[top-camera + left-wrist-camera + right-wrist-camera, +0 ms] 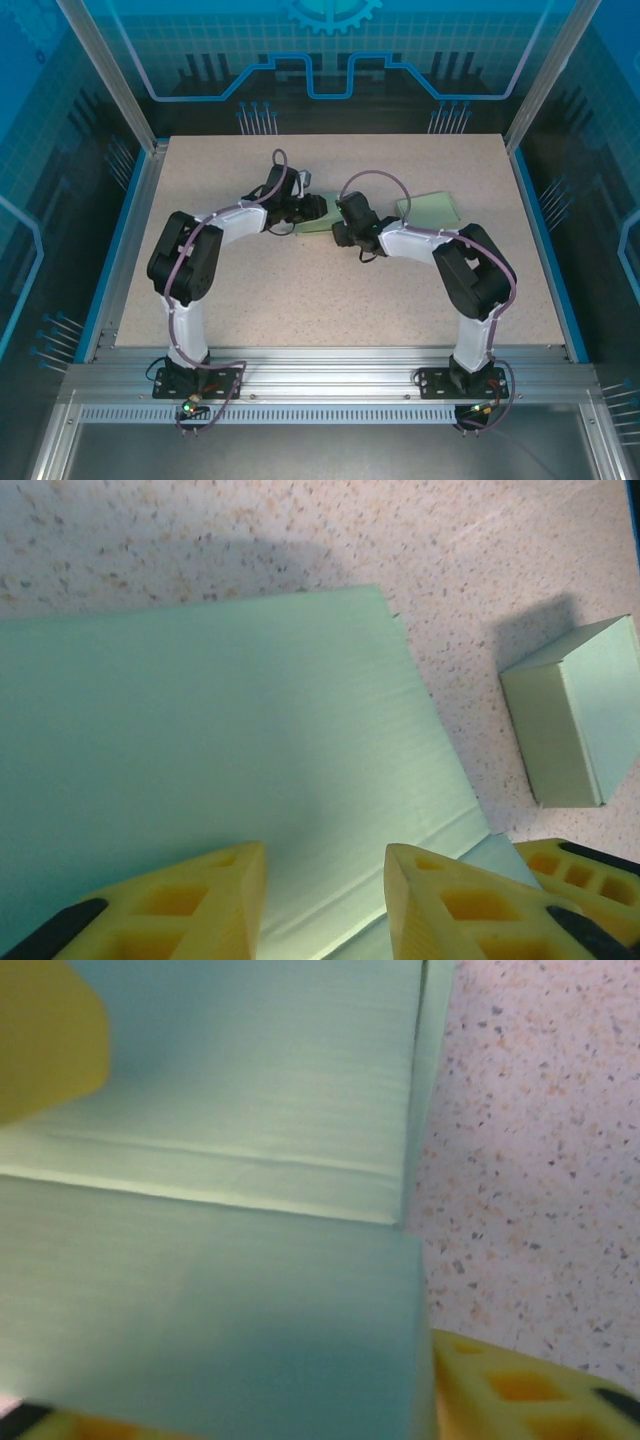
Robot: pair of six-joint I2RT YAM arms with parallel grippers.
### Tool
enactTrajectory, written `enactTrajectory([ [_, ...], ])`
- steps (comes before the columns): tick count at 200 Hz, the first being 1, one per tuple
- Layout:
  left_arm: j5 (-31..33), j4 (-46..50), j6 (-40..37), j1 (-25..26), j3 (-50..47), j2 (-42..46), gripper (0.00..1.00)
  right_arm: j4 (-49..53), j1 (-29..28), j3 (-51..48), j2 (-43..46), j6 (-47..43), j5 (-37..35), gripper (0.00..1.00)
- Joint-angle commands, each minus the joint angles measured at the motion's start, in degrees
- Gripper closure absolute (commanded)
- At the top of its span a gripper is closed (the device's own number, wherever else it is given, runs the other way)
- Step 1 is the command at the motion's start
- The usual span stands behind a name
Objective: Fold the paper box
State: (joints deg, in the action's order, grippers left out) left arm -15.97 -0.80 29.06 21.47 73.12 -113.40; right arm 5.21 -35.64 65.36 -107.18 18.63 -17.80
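1. The sheet point(318, 224), a pale green box blank, lay near the middle of the tabletop point(300, 300), with both arms reaching in over it from either side.
2. From above, the left pincer point(312, 208) sat over the sheet's left part and the right pincer point(347, 216) over its right part, almost nose to nose.
3. In the left wrist view the left pincer point(322, 858) had its two yellow fingers spread. The sheet's broad panel stretched away ahead of them and showed through the gap.
4. A crease ran across the sheet just in front of those fingers, with a narrow flap beyond it at the lower right. I could not tell whether the fingers touched the paper.
5. A third yellow finger point(585, 875), the right pincer's I think, showed just beside that flap.
6. In the right wrist view the right pincer point(235, 1410) was spread wide, one finger at each lower corner, with a green panel filling the space between them. I could not tell whether either finger touched the paper.
7. There a fold line crossed the sheet above that panel, and the sheet's edge ended against bare speckled tabletop on the right.
8. A folded box point(428, 208), the same green, stood on the tabletop apart from the sheet, to the right of both pincers.
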Motion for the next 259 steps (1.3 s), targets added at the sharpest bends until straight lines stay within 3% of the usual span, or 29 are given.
enactTrajectory([
  [1,-1.64,-0.02,1.46,0.01,-1.31,-1.90,0.63,4.19,-1.26,1.66,3.65,0.44,0.39,0.38],
  [37,-1.10,-0.26,1.18,0.05,-1.47,-2.52,0.63,7.90,-2.16,0.89,8.99,0.96,1.25,0.24],
  [74,-1.33,-0.67,1.30,0.05,-2.03,-1.92,0.63,13.00,-1.15,1.62,15.66,3.62,0.96,0.21],
  [105,-1.10,0.29,0.72,0.06,-1.51,-0.69,0.62,18.78,3.36,10.01,10.10,4.17,6.78,0.22],
  [136,-0.99,0.92,0.43,0.04,-0.71,-0.58,0.62,19.11,7.24,18.14,-0.84,4.34,16.23,0.30],
  [175,-1.09,1.47,0.32,0.02,-0.35,0.15,0.61,19.04,9.18,22.59,-10.92,4.99,19.92,0.40],
  [219,0.30,3.96,-1.14,0.02,0.02,3.25,0.57,16.33,9.42,18.67,-14.64,6.01,22.45,0.65],
  [242,3.81,7.25,-3.33,0.00,-0.08,7.58,0.54,15.10,9.44,16.35,-14.55,6.38,22.37,0.67],
  [259,9.75,10.42,-5.40,-0.04,-0.49,11.64,0.48,14.67,9.44,15.18,-14.09,6.48,22.50,0.66],
])
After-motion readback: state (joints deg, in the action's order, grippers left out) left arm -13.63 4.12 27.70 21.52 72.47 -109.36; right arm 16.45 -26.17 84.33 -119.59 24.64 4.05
